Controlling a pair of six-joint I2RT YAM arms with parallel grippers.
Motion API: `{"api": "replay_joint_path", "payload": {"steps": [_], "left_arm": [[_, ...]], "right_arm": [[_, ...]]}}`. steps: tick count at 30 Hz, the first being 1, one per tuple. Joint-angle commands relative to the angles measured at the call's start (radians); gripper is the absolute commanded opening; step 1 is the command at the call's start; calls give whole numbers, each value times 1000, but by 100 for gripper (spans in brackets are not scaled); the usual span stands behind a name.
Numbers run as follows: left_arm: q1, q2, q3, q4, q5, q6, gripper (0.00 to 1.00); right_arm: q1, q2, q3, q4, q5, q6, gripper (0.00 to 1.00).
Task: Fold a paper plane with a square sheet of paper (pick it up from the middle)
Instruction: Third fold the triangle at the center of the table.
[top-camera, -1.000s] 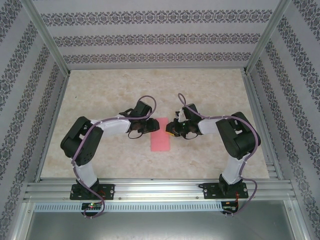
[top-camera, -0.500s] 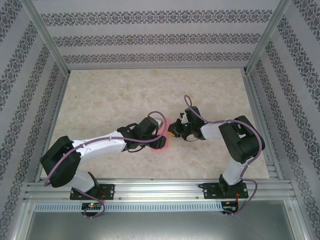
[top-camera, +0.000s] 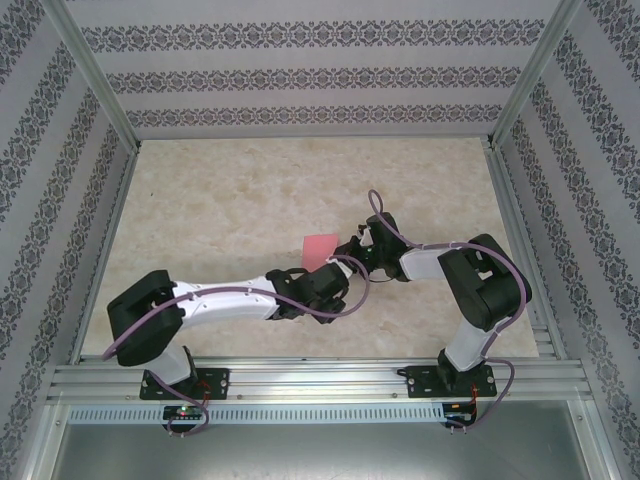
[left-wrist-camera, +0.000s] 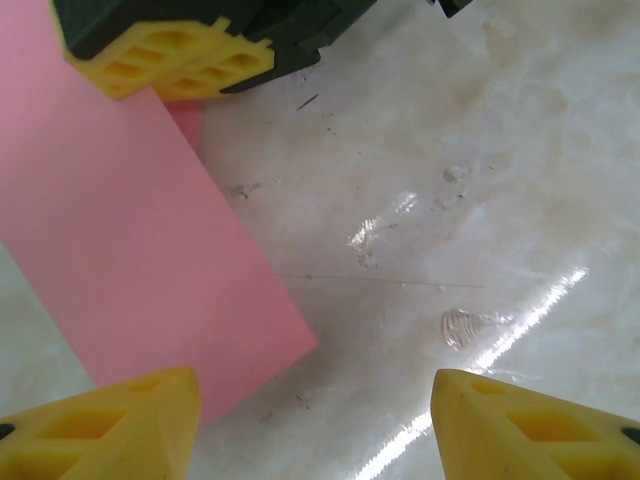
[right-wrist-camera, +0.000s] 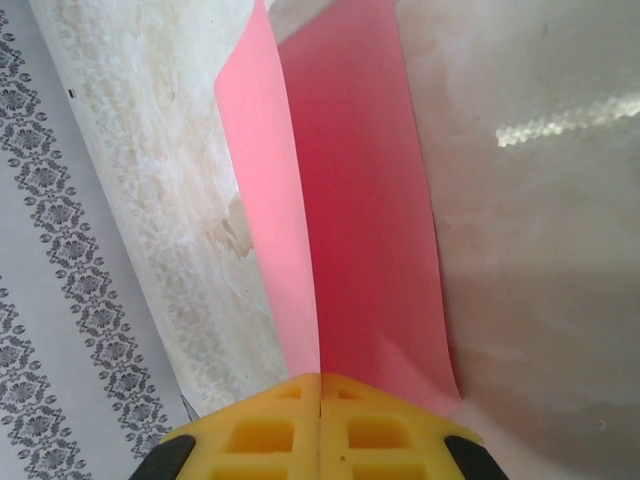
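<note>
Top external, right fingers (top-camera: 340, 258) aloft, pinching paper (top-camera: 320, 245)

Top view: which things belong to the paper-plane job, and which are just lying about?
Job: paper, held in the shut right gripper; open left gripper close by.
Just there: table, walls, frame.

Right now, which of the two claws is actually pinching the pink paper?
The right gripper: its yellow fingers are pressed shut on the square sheet of paper. The left gripper stands open, holding nothing.
</note>
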Motion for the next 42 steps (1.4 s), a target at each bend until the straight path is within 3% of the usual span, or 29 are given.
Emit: {"api": "replay_joint_path", "payload": {"steps": [1,8,12,26,29,35,42], "left_arm": [[-29,53,63,-72,-122,52,64],[-44,114,120,-88,-221,33,63],[-43,126,127,-87,-250,36,57],[-43,105,113,-59,-227,49,7],[-42,100,107,-46,-219,49,1],[-15,89,97,-10,-107,68,0],[66,27,36,79,140,59,0]], "right_arm": [[12,-18,1,23,15,14,6],[9,-23,4,4,9,3,7],[7,-19,8,-14,5,-12,8],[-1,-22,19,-86,18,-64,11],[-2,-25,22,-106,21,-81,12],[-21,-70,39,-215,53,-157,23],[-52,-193,96,-429,167,-321,31]]}}
